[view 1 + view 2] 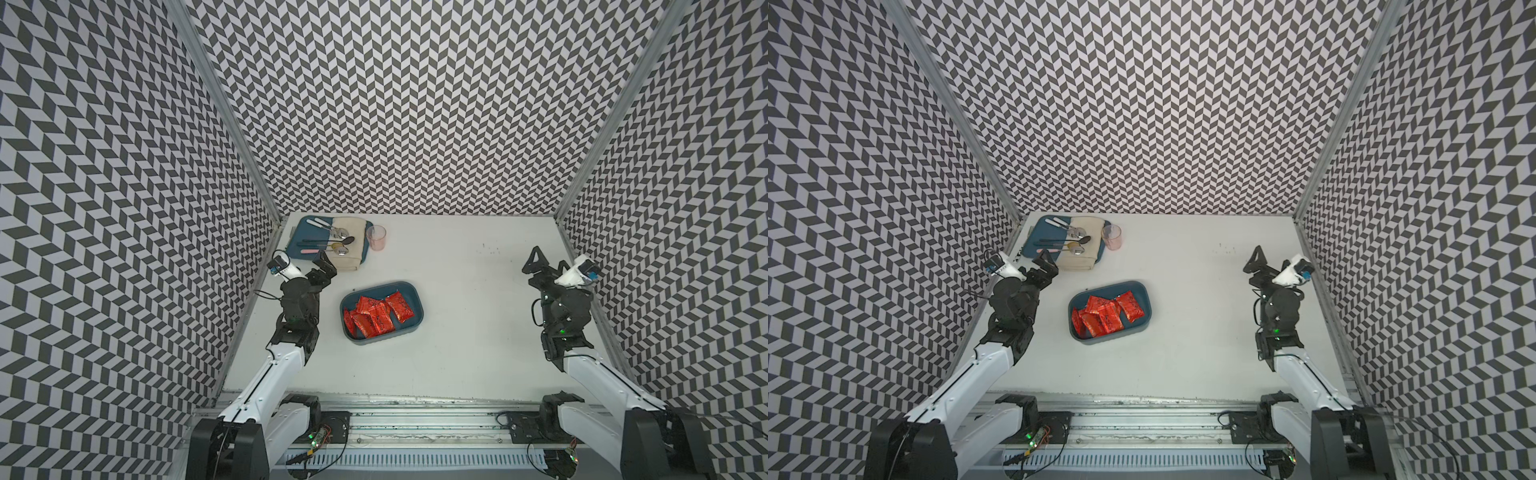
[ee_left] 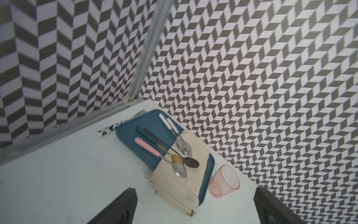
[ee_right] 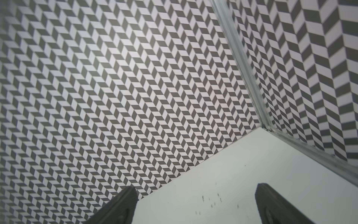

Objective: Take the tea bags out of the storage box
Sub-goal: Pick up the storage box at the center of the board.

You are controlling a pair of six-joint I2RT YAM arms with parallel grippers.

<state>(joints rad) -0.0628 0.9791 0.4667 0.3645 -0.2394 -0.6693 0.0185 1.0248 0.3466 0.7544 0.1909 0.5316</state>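
Nothing taken out yet. All tea bags (image 1: 374,316) lie inside the storage box (image 1: 413,301), which sits on the white surface (image 1: 457,353) a little left of centre, close to the left arm and well apart from the right one.

Left gripper (image 1: 326,264): spread wide, empty, raised off the surface near the blue tray (image 1: 301,241) of spoons. Right gripper (image 1: 547,261): also spread and empty, off by the right wall. Both wrist views show the fingers far apart with nothing between them.

Step in hand, as I judge it: the first reach into the box.
- The left arm is the nearer one, so it is the natural choice.
- Come down from above, clear of the box walls.
- Start with the sachet lying somewhat apart at the box's right end; it is the least overlapped.
- Pinch a raised edge or corner, not the flat face (foil looks slick, and a flat sachet offers little to bite).
- Lift slowly; the box may shift or a neighbour may ride up.
- Set it down on bare surface, away from the tray and the pink cup (image 1: 376,237).

Look of the sachets: shiny red-orange foil, dark print, crinkled. They are mostly heaped and overlapping at the box's left end, and one seems to lean against the wall. I count five surely, perhaps six.
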